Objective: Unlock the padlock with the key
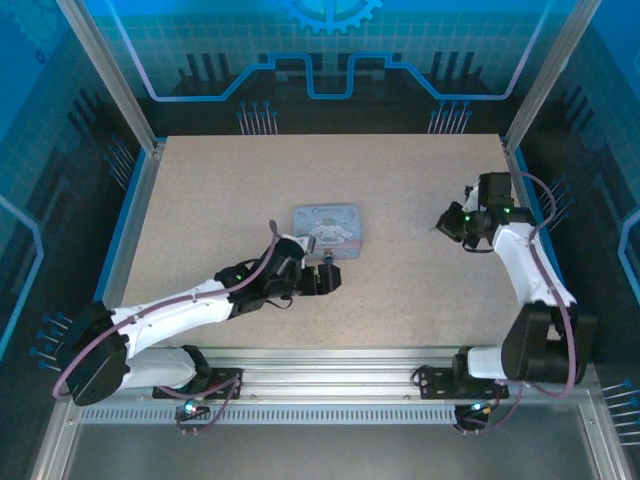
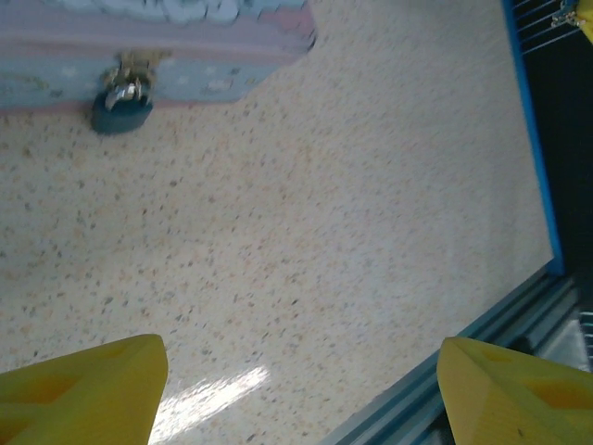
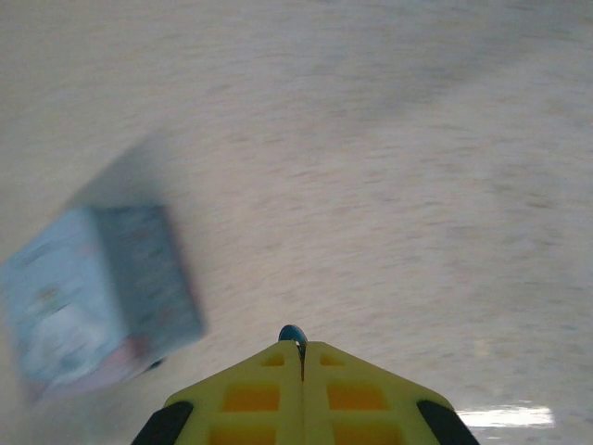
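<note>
Two arms: both reach out over the speckled table (image 1: 200, 200); the left one lies low toward the middle, the right one stands raised at the right side
left gripper (image 1: 325, 279): released; it sits just beside the near edge of the tin; in the left wrist view (image 2: 301, 399) its yellow fingers (image 2: 83, 394) stand far apart at the bottom corners, with bare table (image 2: 324, 241) between them
right gripper (image 1: 447, 222): clenched; in the right wrist view (image 3: 301, 350) the two yellow fingertips press flat against each other above the table (image 3: 389, 139)
key (image 3: 293, 333): a small blue tip pokes out from between the closed fingertips; the rest is hidden by them
padlock (image 2: 120, 108): a small dark lump with a shiny shackle, set against the tin's near side wall, down at table level; it lies ahead of the left gripper and apart from it
tin (image 1: 327, 226): pale blue, cartoon-printed, lying flat near the table's middle; blurred at the left of the right wrist view (image 3: 93, 297); its side wall runs along the top of the left wrist view (image 2: 222, 65)
spacing: the right gripper is well apart from the tin and the padlock
</note>
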`<move>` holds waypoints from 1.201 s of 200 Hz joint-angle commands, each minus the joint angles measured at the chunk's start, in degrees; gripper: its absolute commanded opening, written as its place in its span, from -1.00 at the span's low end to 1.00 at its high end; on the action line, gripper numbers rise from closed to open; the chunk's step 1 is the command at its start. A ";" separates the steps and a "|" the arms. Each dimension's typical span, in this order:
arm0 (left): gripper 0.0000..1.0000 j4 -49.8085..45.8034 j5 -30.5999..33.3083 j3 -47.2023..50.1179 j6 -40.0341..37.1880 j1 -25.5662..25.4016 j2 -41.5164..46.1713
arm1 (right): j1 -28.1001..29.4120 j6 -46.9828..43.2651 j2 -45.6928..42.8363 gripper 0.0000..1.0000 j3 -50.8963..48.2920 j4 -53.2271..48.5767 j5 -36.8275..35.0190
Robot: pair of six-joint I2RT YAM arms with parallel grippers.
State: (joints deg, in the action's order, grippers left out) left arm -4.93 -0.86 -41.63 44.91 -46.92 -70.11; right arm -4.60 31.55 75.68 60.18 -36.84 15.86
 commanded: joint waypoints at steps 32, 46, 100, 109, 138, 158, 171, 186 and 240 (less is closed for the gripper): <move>0.40 7.06 -15.07 -6.21 -0.70 6.28 2.15 | 10.10 -2.55 -11.17 -0.99 -0.99 5.89 18.76; 0.30 7.85 -18.11 -8.33 -1.11 6.90 1.57 | 13.31 -2.63 -12.97 -0.99 -1.25 7.72 21.83; 0.01 12.28 -26.35 -13.16 -1.11 7.29 -2.16 | 20.97 -3.07 -16.96 -0.97 -3.05 11.71 25.69; -0.01 12.68 -26.92 -13.67 -1.02 7.33 -2.85 | 21.53 -3.08 -17.14 -0.97 -3.14 11.62 25.33; -0.09 17.75 -29.67 -13.30 0.22 7.30 -4.36 | 22.39 -2.30 -17.82 -0.97 -4.38 12.74 25.42; -0.15 17.85 -30.25 -13.78 0.53 7.19 -5.30 | 22.66 -1.79 -18.44 -0.97 -4.72 13.20 24.95; -0.18 18.01 -30.26 -13.70 0.73 7.21 -5.39 | 22.77 -1.58 -18.79 -0.97 -4.78 13.28 24.36; -0.21 18.04 -30.25 -13.66 0.71 7.19 -5.18 | 22.75 -1.16 -18.99 -0.97 -5.09 13.62 24.07; -0.31 17.55 -30.25 -14.02 0.58 6.29 -5.46 | 23.56 -0.57 -19.08 -0.97 -5.96 14.53 23.96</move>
State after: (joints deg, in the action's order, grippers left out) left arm 11.46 -29.67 -53.65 45.15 -40.07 -75.16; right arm 17.82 30.41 57.32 55.00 -23.88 39.46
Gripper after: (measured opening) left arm 0.358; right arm 0.059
